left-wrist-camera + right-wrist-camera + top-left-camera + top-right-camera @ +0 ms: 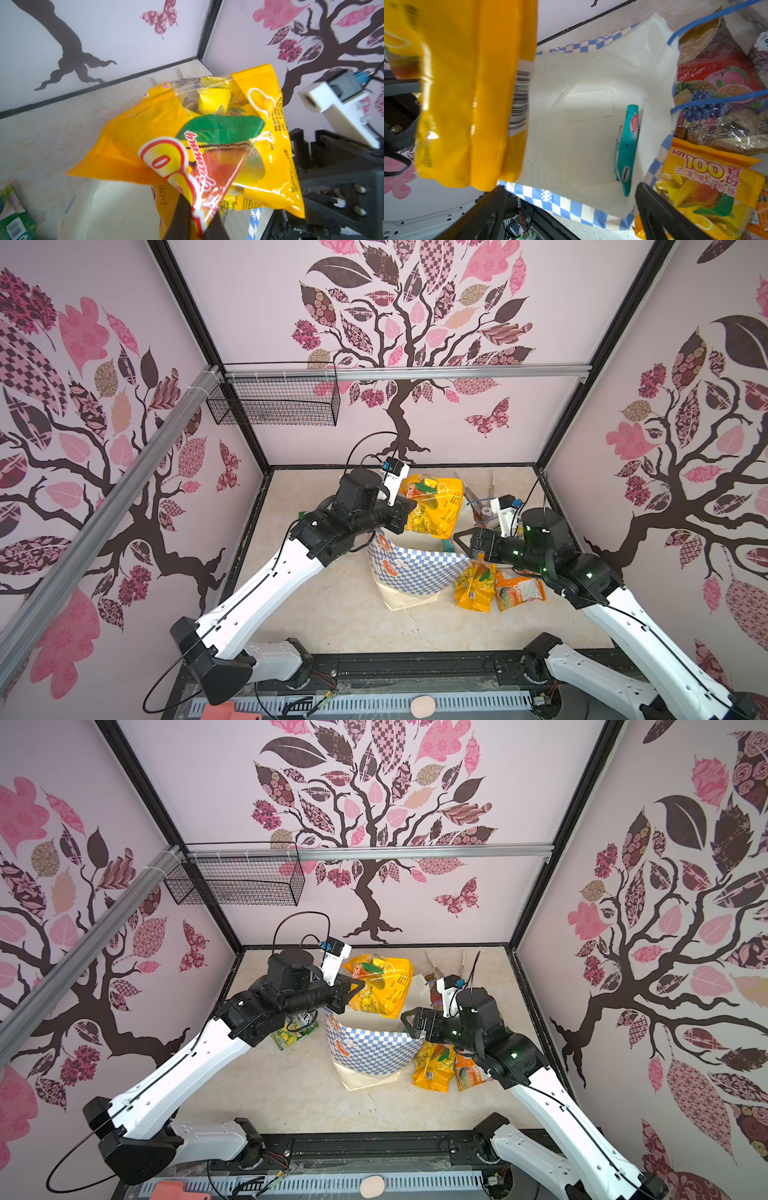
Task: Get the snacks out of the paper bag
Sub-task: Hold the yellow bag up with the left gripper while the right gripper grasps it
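Currently: left gripper [405, 512] clamped on crinkly yellow-orange plastic snack packet [436, 506], held above cream paper bag with blue-checkered band [415, 568]; right gripper [460, 542] spread wide, empty.

The left arm [257, 585] and right arm [648, 639] have white shells, black joints and thin black cables [245, 598]. The right gripper [571, 186] has black fingers [658, 207], apparently triangular.

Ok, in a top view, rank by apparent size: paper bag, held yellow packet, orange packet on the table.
1. paper bag.
2. held yellow packet, though raised nearer the camera.
3. orange packet, partly under the right arm.
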Motion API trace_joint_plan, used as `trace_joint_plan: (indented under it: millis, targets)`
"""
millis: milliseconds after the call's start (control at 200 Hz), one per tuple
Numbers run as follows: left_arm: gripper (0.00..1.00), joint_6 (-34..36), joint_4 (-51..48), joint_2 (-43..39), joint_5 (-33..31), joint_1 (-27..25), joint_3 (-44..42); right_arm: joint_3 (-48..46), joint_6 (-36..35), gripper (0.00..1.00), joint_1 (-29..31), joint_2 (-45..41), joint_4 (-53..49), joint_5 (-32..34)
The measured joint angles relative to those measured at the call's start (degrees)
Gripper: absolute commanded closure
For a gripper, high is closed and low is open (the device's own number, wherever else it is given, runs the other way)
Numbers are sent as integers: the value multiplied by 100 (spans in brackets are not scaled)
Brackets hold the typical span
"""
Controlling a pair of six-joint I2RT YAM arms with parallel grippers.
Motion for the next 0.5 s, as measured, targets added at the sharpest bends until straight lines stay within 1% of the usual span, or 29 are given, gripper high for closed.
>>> trace_joint_plan:
  millis: [125,220,360,500]
  targets:
    - [100,-50,127,0,70,-2,0,11,61,0,0,-39,57,-103]
    - [100,-87,122,13,114,0,0,68,208,0,0,-136,282,-254]
    - [100,-142,129,13,153,-2,0,330,564,0,0,-195,988,-481]
    - [100,-162,127,7,177,0,-2,369,966,0,0,-39,1781,-656]
